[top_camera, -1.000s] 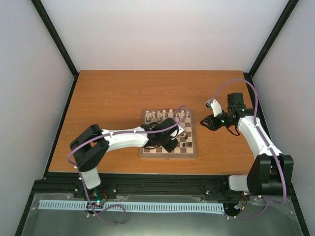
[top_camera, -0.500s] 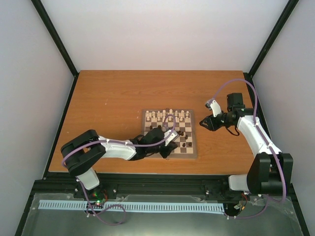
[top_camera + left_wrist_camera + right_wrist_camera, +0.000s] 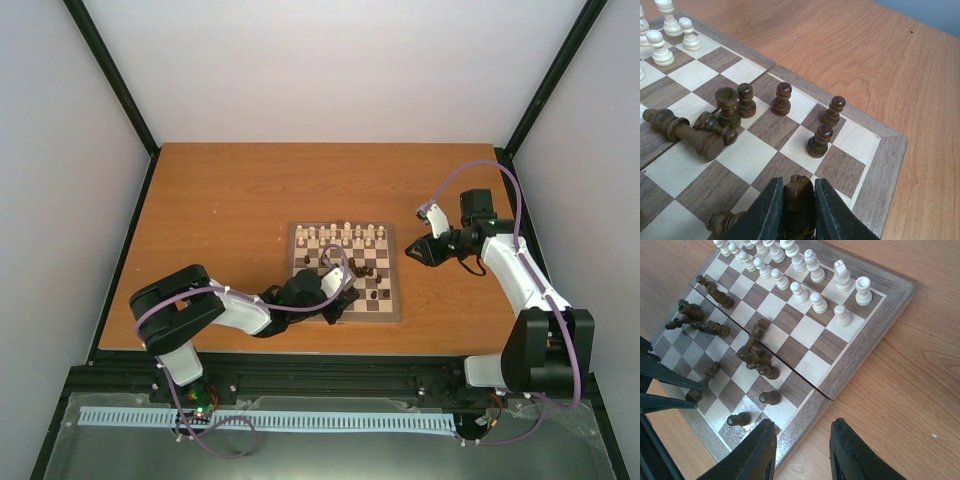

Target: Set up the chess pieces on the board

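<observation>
The board lies mid-table and also shows in the left wrist view and the right wrist view. Cream-white pieces stand in two rows at its far edge. Dark brown pieces are scattered on the near half, some standing, some lying. My left gripper is shut on a dark brown piece, held upright just above the board's near right squares. My right gripper is open and empty, above the table at the board's right edge.
The orange-brown table is bounded by black frame posts and grey-white walls. Its front edge runs just behind the arm bases. A small clump of fallen dark pieces lies near the board's fold line.
My left arm has turned its gripper, which has otherwise hardly moved. The right arm has hardly moved.
</observation>
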Robot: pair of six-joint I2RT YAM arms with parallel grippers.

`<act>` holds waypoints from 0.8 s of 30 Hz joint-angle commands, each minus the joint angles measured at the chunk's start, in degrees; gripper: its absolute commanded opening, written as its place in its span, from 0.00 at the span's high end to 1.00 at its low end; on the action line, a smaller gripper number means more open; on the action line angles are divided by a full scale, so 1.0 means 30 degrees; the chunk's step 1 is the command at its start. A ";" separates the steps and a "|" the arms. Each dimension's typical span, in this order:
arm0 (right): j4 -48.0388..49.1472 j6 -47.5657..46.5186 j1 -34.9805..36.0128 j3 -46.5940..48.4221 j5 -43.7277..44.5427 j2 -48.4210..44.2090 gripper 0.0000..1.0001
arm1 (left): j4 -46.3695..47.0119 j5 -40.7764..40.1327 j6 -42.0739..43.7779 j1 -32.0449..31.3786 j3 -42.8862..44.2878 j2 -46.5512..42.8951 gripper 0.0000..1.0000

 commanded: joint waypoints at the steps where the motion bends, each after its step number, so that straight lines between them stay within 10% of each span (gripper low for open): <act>1: -0.0013 -0.0079 -0.0174 0.0059 -0.0100 0.0187 0.70 | 0.1227 0.0375 0.0410 -0.0208 0.0418 0.0403 0.99; 17: -0.0354 -0.0467 -0.0166 0.0066 -0.0797 0.0311 0.69 | -0.2561 0.0846 0.1182 -0.0223 0.1063 -0.1956 0.65; 24: -0.0420 -0.0492 -0.0138 0.0136 -0.0949 0.0399 0.68 | -0.8938 -0.0710 0.1149 -0.0228 0.2653 -0.3606 0.60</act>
